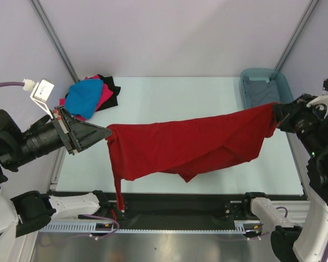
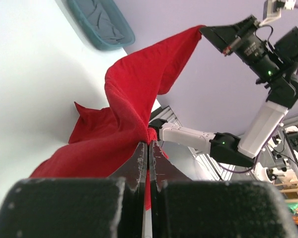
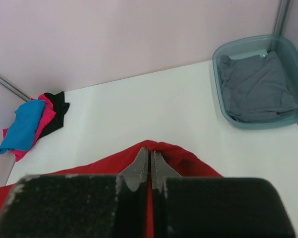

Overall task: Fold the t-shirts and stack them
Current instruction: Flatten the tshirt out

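Dark red t-shirt (image 1: 191, 144) — stretched over the surface (image 1: 169, 95), one end pinched in the closed left claw (image 1: 106, 132), the other in the closed right claw (image 1: 276, 113). Blue t-shirt (image 1: 83, 98), pink t-shirt (image 1: 103, 99), black t-shirt (image 1: 113, 93) — heaped at the far left corner. Grey t-shirt (image 3: 258, 89) — in teal tub (image 3: 260, 124).

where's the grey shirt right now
The grey t-shirt lies inside the teal tub, far right in the top view, just beyond the right gripper holding the red t-shirt.
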`<control>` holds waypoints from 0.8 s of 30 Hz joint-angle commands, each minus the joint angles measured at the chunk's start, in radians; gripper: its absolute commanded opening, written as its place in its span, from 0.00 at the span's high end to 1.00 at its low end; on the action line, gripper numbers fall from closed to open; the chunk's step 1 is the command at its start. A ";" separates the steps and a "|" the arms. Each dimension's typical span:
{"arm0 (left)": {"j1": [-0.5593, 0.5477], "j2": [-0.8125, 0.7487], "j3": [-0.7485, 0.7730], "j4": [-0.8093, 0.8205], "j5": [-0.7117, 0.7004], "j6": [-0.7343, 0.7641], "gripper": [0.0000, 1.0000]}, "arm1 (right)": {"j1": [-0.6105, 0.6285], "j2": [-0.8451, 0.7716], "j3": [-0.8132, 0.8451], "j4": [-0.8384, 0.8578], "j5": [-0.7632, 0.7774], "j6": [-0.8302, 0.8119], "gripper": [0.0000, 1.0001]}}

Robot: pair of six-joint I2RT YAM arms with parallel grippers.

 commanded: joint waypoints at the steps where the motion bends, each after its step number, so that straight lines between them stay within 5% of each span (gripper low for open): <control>1: -0.007 0.025 0.011 -0.098 -0.017 -0.020 1.00 | 0.002 0.067 -0.029 0.143 -0.023 -0.022 1.00; 13: 0.016 0.024 -0.263 -0.028 -0.352 0.137 1.00 | 0.011 0.198 -0.202 0.373 -0.070 -0.045 1.00; 19: 0.263 -0.008 -0.451 0.119 -0.216 0.264 1.00 | 0.074 0.239 -0.288 0.506 -0.045 -0.022 1.00; 24: 0.364 0.091 -0.261 0.115 -0.134 0.364 1.00 | 0.117 0.304 -0.171 0.496 -0.033 -0.081 1.00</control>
